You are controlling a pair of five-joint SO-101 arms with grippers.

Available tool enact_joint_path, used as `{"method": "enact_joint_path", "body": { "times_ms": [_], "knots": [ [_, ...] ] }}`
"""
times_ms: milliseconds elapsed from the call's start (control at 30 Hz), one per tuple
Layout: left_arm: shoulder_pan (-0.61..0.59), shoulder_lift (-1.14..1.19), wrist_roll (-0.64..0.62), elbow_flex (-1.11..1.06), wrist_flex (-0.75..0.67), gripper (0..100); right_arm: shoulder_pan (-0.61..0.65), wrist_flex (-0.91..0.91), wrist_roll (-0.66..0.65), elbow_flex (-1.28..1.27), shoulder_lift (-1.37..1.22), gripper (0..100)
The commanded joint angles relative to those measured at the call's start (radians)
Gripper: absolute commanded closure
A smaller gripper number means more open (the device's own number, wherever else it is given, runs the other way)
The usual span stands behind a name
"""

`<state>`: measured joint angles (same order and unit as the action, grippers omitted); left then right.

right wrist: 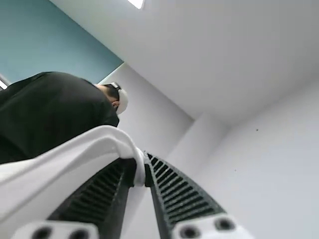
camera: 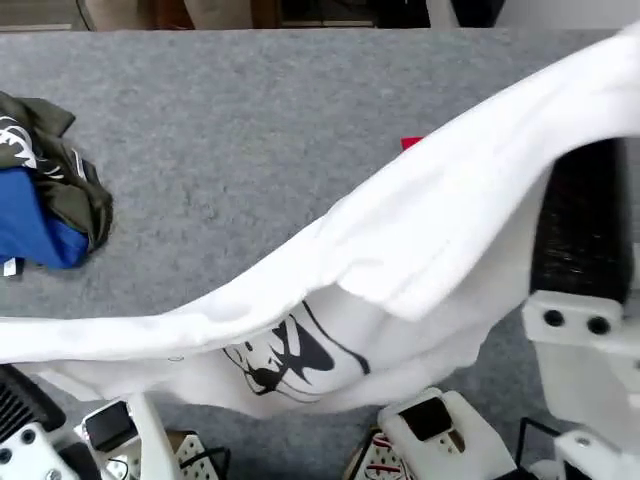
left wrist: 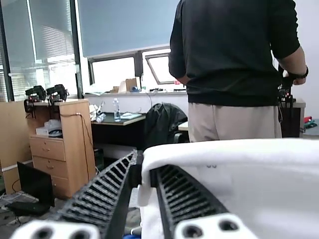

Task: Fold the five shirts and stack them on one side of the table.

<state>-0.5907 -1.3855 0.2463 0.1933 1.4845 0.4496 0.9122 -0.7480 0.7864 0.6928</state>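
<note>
A white shirt [camera: 430, 230] with a black print [camera: 290, 355] hangs stretched in the air over the front half of the table, held up at two ends. My left gripper [left wrist: 144, 172] is shut on one edge of the white cloth [left wrist: 249, 169]. My right gripper [right wrist: 140, 172] is shut on another fold of it [right wrist: 60, 169], raised high. In the high view a black ribbed finger [camera: 585, 220] shows at the right under the cloth, and another arm's ribbed part [camera: 22, 402] at the bottom left corner. An olive shirt [camera: 60, 170] and a blue shirt [camera: 30, 230] lie piled at the table's left edge.
The grey table [camera: 250, 130] stretches bare behind the raised shirt. A small red thing [camera: 411, 143] peeks out behind the cloth at centre right. White arm bases [camera: 430, 430] stand along the front edge.
</note>
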Motion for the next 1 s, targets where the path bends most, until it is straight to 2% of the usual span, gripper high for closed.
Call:
{"method": "enact_joint_path", "body": {
  "times_ms": [0,167,433,967],
  "knots": [
    [0.000,0.005,0.006,0.005,0.026,98,-0.005,0.031,-0.038,-0.015,-0.016,99.7],
    [0.008,0.015,0.002,-0.063,0.017,98,-0.004,0.034,-0.057,-0.079,-0.051,99.7],
    [0.000,0.005,0.006,-0.318,-0.138,98,-0.005,0.038,-0.057,-0.101,-0.053,99.7],
    [-0.002,0.005,0.005,-0.095,-0.120,98,-0.005,0.038,-0.057,-0.094,0.038,99.7]
  ]
}}
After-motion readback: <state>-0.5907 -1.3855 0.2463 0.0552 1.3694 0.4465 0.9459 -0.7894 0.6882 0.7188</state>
